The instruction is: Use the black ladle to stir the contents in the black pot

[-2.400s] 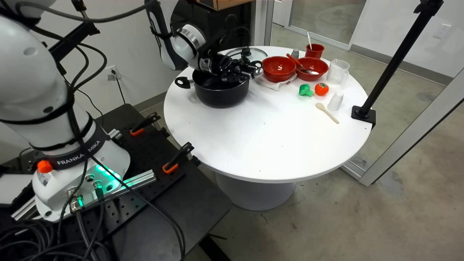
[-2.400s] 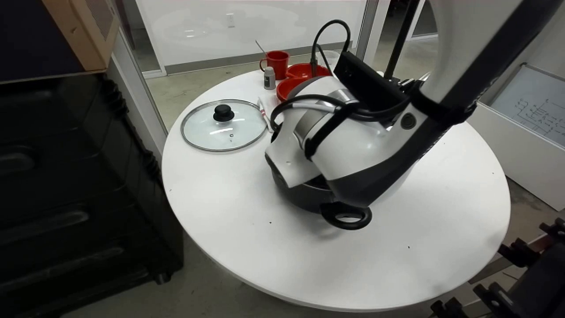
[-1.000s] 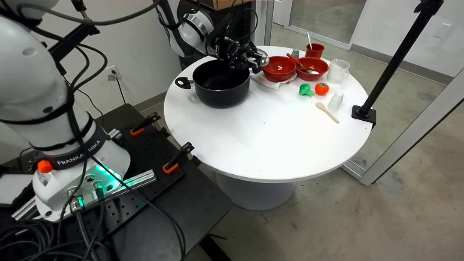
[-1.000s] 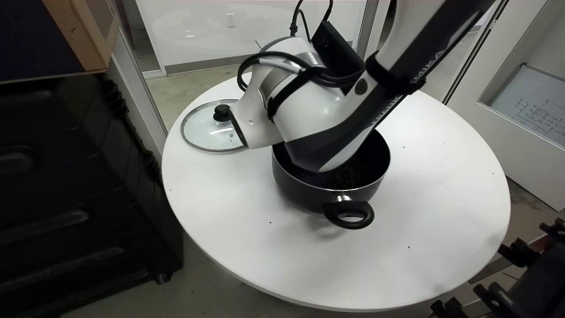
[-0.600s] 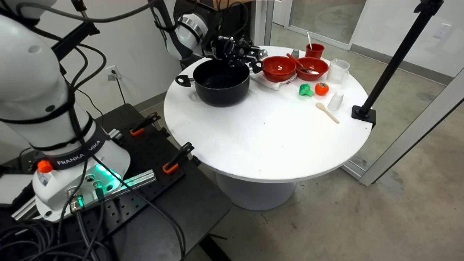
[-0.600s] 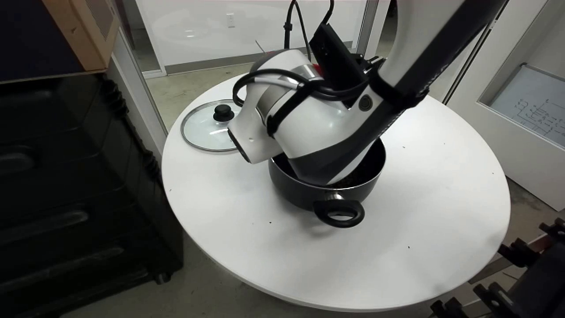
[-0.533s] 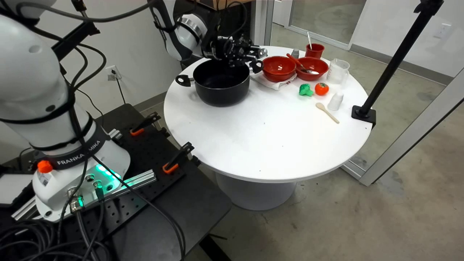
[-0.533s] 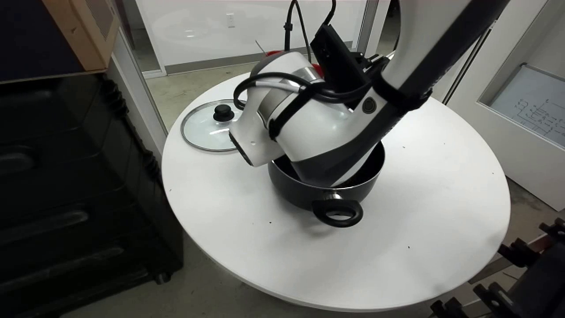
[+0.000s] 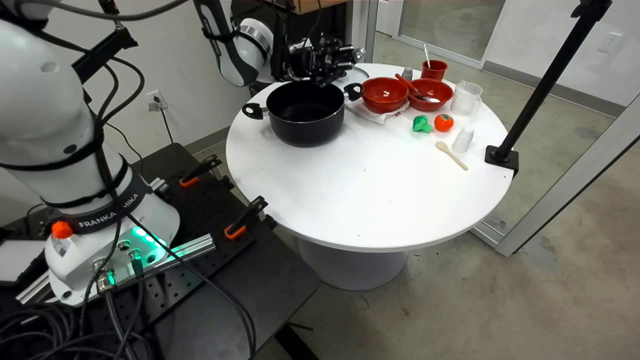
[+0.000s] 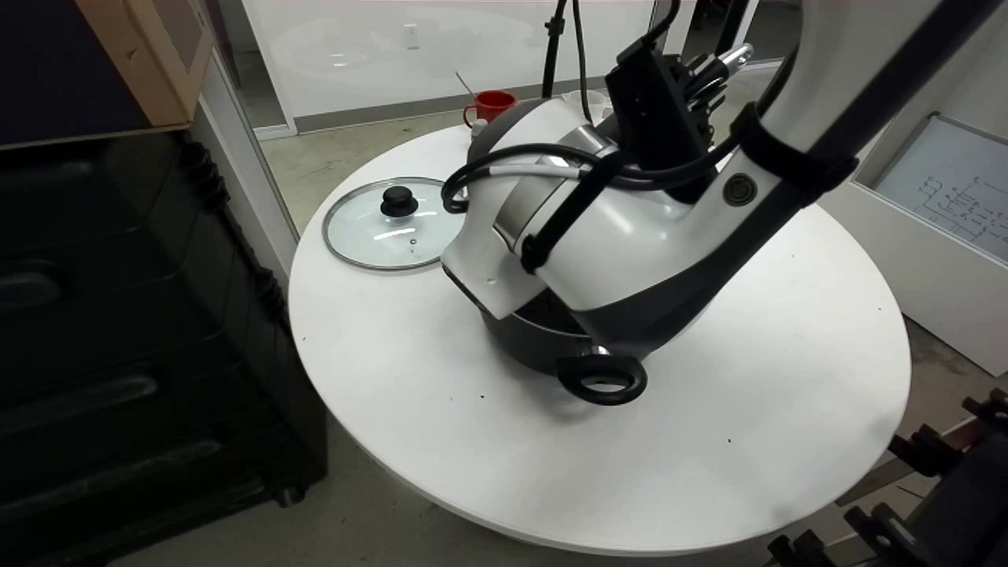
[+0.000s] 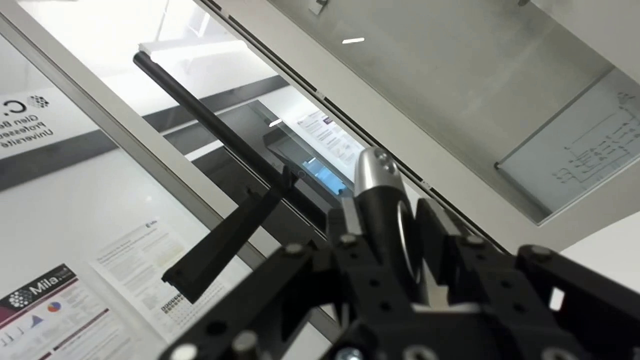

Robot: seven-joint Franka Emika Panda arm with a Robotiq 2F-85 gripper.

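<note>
The black pot [image 9: 306, 127] stands on the white round table, also in an exterior view [image 10: 531, 346]. Its inside is dark and its contents cannot be made out. My gripper [image 9: 344, 59] is above the pot's far rim. In the wrist view the gripper [image 11: 389, 217] is shut on the black ladle [image 11: 382, 200], fingers on both sides of its handle, silver end pointing outward. The ladle's silver tip shows in both exterior views [image 9: 359, 54] [image 10: 739, 57]. Its bowl is hidden behind the gripper and arm.
A glass lid [image 10: 370, 228] lies beside the pot. Red bowls [image 9: 385, 97], a red mug [image 9: 434, 71], a measuring cup [image 9: 466, 100], a toy tomato [image 9: 443, 123], green broccoli [image 9: 421, 125] and a wooden spoon [image 9: 451, 156] stand farther along. A black pole [image 9: 545, 75] rises at the table's edge.
My gripper has moved up, with the ladle held throughout. The pot has shifted very slightly.
</note>
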